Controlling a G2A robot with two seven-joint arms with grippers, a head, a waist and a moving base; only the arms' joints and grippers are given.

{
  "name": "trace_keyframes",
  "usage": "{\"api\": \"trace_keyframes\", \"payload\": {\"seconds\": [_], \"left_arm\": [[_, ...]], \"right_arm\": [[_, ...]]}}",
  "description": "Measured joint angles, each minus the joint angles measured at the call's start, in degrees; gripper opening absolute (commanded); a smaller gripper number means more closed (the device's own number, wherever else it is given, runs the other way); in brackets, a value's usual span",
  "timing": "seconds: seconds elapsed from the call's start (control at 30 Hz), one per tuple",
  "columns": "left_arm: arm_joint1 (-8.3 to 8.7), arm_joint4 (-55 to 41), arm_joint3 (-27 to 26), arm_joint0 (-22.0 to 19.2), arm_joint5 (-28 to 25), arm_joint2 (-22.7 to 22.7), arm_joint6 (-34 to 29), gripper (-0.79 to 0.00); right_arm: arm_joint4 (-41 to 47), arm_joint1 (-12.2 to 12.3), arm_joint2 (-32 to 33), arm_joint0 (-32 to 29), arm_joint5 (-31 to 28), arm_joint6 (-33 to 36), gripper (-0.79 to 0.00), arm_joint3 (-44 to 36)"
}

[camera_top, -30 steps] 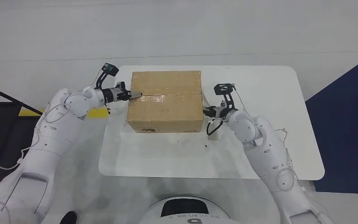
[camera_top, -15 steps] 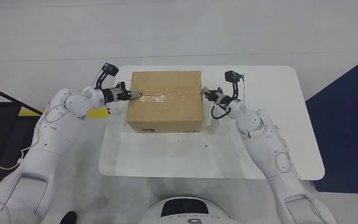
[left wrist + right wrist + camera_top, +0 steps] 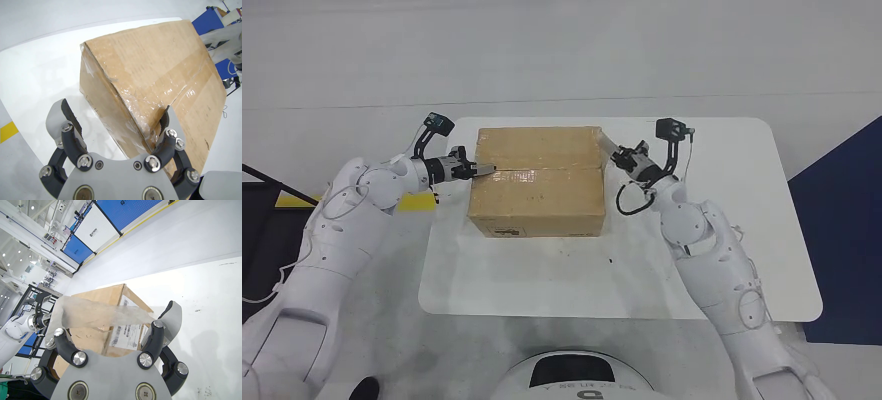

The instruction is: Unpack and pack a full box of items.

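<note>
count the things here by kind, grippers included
cardboard box: 1
loose clear tape strip: 1
white table: 1
grippers: 2, left gripper and right gripper
total: 5

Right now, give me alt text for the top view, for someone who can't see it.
A taped-shut brown cardboard box sits on a white rounded table, seen from above. The left gripper is at the tape seam on one end of the box; the right gripper is at the opposite end, by the far corner.
</note>
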Motion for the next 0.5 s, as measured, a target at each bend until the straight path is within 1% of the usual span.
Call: {"api": "trace_keyframes", "payload": {"seconds": [0.13, 0.23, 0.37, 0.5], "left_arm": [[0.0, 0.0, 0.0, 0.0, 0.0, 0.0, 0.0, 0.0], [0.0, 0.0, 0.0, 0.0, 0.0, 0.0, 0.0, 0.0], [0.0, 0.0, 0.0, 0.0, 0.0, 0.0, 0.0, 0.0], [0.0, 0.0, 0.0, 0.0, 0.0, 0.0, 0.0, 0.0]], "right_arm": [[-2.1, -0.2, -1.3, -1.1, 4.8, 0.7, 0.0, -5.4], [-4.3, -0.6, -3.8, -0.2, 9.9, 1.9, 0.0, -8.8], [-7.2, -1.8, -9.5, 3.5, 16.3, 5.3, 0.0, -10.9], [-9.1, -3.4, -16.2, 9.1, 21.7, 8.9, 0.0, -8.2]]}}
